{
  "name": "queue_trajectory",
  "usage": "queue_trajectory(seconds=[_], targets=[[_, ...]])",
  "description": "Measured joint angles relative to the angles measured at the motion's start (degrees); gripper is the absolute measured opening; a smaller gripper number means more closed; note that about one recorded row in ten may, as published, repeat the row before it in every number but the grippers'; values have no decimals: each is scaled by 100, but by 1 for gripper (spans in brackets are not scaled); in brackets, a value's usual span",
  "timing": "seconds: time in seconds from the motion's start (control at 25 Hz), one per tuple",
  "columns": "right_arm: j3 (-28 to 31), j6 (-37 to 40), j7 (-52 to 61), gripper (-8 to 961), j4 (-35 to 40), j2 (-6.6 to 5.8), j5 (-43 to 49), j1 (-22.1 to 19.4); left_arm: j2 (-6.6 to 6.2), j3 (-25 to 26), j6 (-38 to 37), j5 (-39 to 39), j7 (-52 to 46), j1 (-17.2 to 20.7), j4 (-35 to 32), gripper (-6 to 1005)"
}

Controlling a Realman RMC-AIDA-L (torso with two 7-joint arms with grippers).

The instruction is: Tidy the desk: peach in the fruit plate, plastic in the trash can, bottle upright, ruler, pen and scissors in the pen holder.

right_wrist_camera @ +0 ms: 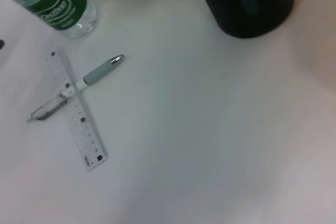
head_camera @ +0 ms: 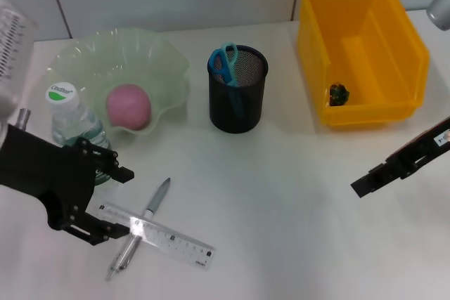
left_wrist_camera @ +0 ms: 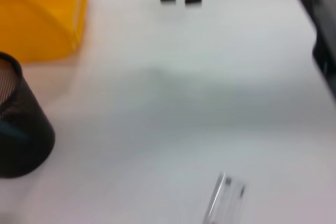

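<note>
Ruler point(head_camera: 156, 230): nearest you, at 7 o'clock on the desk, lying flat; not yet in the holder.
Pen point(head_camera: 140, 226): lies across the ruler, touching it, tip end toward 1, cap end toward 7.
Left gripper point(head_camera: 105, 199): at 8 o'clock, just beside the ruler's near end; jaws look spread wide with nothing between them.
Right gripper point(head_camera: 365, 184): at 4 o'clock, low over bare desk, well apart from everything; it is part open.
Bottle point(head_camera: 76, 124): upright at 9 o'clock, touching the fruit plate's rim and close behind the left gripper.
Pen holder point(head_camera: 237, 89): centre, at 12 o'clock; scissors point(head_camera: 226, 63) already inside, handles up.
Fruit plate point(head_camera: 165, 61): 10 o'clock, peach point(head_camera: 128, 106) resting in it.
Trash can point(head_camera: 408, 47): 2 o'clock; 1 small dark scrap point(head_camera: 339, 93) inside.
Risk 1: grab the ruler first and the crossed pen may roll or flick away.
Risk 2: swing the left arm back and you could topple the bottle.
Risk 3: the scissors may block a long ruler going in.
</note>
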State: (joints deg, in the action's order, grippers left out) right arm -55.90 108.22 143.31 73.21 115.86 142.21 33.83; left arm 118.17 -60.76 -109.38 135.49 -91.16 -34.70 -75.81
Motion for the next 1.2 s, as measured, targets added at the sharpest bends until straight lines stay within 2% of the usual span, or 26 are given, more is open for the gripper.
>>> queue_trajectory(seconds=[0.16, 0.28, 0.32, 0.36, 0.52, 0.88, 1.2], targets=[[45, -37, 239, 536, -97, 16, 0, -35, 26, -315, 140, 361, 363, -41, -286, 772], [183, -65, 344, 536, -245, 14, 0, -8, 31, -757, 253, 740, 621, -91, -463, 772], [282, -97, 409, 536, -352, 6, 0, 7, 41, -1059, 345, 999, 751, -76, -546, 772], [282, -97, 409, 536, -352, 6, 0, 7, 41, -1059, 345, 999, 751, -76, -546, 772], [359, -185, 443, 535, -501, 26, 0, 3, 49, -1715, 712, 1414, 1131, 63, -671, 771], [350, -325, 551, 535, -779, 20, 0, 165, 36, -2138, 828, 1486, 1535, -91, -549, 771], [331, -336, 612, 536, -796, 44, 0, 230, 24, -2405, 1122, 1527, 1721, -379, -68, 770]])
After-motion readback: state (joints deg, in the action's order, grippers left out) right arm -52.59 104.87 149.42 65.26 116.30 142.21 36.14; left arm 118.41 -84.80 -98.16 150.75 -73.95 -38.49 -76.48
